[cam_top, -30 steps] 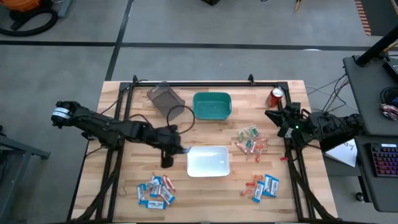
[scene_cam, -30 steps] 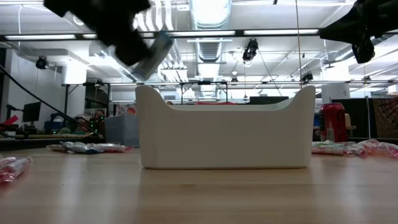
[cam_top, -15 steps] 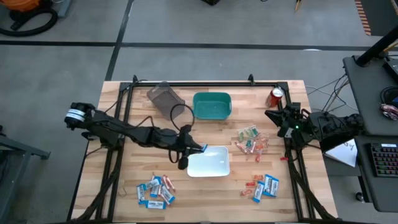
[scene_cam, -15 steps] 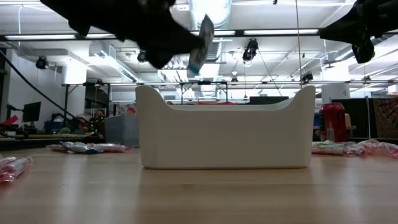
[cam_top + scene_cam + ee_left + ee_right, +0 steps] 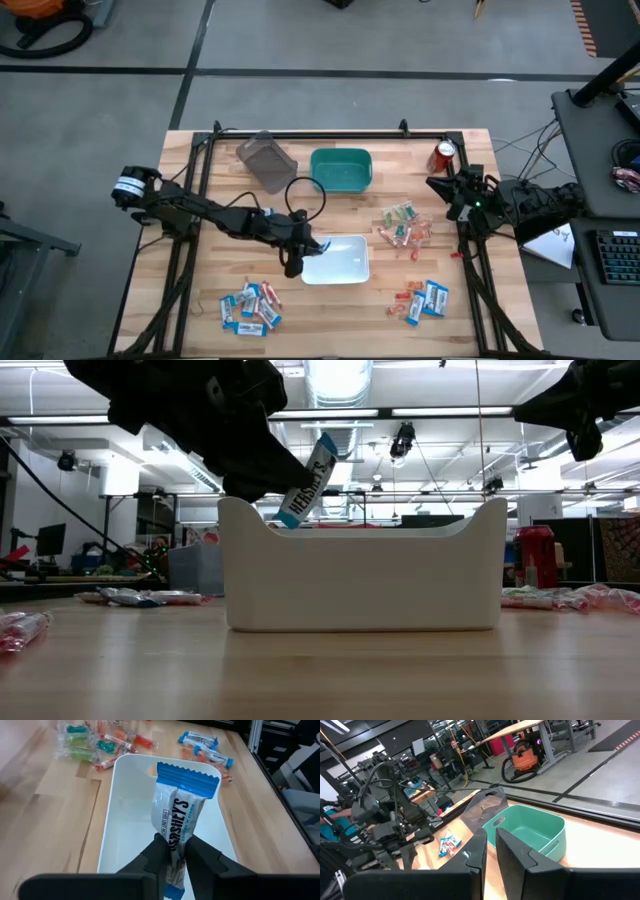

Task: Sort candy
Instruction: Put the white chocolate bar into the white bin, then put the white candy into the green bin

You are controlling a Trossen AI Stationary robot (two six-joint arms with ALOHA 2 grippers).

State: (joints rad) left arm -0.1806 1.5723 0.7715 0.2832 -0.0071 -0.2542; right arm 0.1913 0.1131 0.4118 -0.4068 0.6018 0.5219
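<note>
My left gripper [image 5: 170,854] [image 5: 300,252] is shut on a blue-and-white candy packet [image 5: 181,815] [image 5: 309,478] just above the left end of the white bin [image 5: 338,279] [image 5: 360,585]. More candy lies in piles on the table: blue-and-white packets at the near left [image 5: 248,305], a mixed pile at the near right [image 5: 421,299], and colourful pieces right of the bin [image 5: 403,228]. My right gripper [image 5: 490,851] [image 5: 437,187] waits shut at the table's right edge, above the table. My left gripper pinches the packet between its two fingers near the packet's lower end [image 5: 172,846]. The fingers slant down from the table's left. The packet is lifted clear and tilted, its crimped blue end [image 5: 188,778] pointing up and out over the inside of the white bin.
A green bin [image 5: 341,170] stands behind the white one. A grey container [image 5: 264,158] lies tipped at the far left, and a red can [image 5: 444,155] stands at the far right. Black frame rails [image 5: 310,133] run along the table's far edge and sides.
My left gripper has gone toward the table's right edge and down, carrying the packet from left of the white bin to above the bin's left end. The packet has sunk toward the rim and now shows its printed face, tilted.
</note>
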